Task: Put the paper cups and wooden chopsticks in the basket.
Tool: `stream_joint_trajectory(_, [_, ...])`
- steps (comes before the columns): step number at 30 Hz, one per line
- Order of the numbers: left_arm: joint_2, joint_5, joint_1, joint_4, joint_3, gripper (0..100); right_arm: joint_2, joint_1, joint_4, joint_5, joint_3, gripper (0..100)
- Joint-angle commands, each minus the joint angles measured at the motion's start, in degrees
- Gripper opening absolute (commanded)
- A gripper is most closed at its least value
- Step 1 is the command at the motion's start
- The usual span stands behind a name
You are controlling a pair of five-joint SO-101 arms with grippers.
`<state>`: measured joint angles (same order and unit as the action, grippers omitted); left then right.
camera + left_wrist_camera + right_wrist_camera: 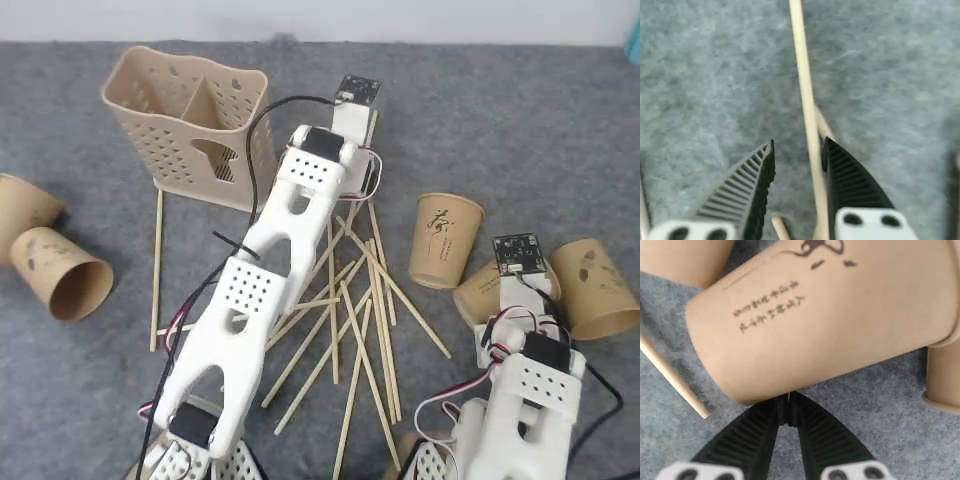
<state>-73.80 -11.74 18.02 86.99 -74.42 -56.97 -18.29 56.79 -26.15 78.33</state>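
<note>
Several wooden chopsticks [350, 310] lie crossed in a pile at the table's middle. The left arm [290, 220] stretches over them toward the beige basket [190, 125]. My left gripper [798, 145] is open just above the grey mat, and one chopstick [807, 100] runs between its fingers, close against one of them. My right gripper [788, 399] is shut with nothing in it, its tips right at the side of a paper cup [825, 315] lying on the mat. That cup [487, 290] lies between two other cups [445, 240] [595, 290].
Two more paper cups [20, 205] [65, 275] lie on their sides at the far left. A single chopstick [157, 270] lies apart, below the basket. Grey mat covers the whole table. Another chopstick's end [675, 380] lies next to the right gripper.
</note>
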Motion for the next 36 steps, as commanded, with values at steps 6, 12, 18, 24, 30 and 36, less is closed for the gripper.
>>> stream_joint_trajectory(6, [-7.6, 0.2, 1.3, 13.7, -20.3, 1, -1.2, 0.4, -1.0, -0.6, -0.4, 1.5])
stream_joint_trajectory(12, [-3.3, -3.3, 1.9, 13.9, -19.1, 1, -1.2, 0.3, -1.0, -0.6, -0.4, 1.5])
stream_joint_trajectory(18, [9.6, -5.1, 3.1, 14.2, -6.7, 1, -1.2, 0.3, -1.1, -0.6, -0.4, 1.5])
stream_joint_trajectory(24, [30.3, -5.1, 5.0, 13.7, 22.2, 1, -1.2, 0.5, -1.1, -0.7, -0.5, 1.5])
stream_joint_trajectory(30, [47.6, -4.7, 5.2, 12.0, 46.6, 1, -1.2, 0.5, -1.1, -0.7, -0.5, 1.5])
stream_joint_trajectory(36, [62.9, -2.5, 5.4, 4.7, 74.0, 1, -1.2, 0.5, -1.1, -0.7, -0.4, 1.5])
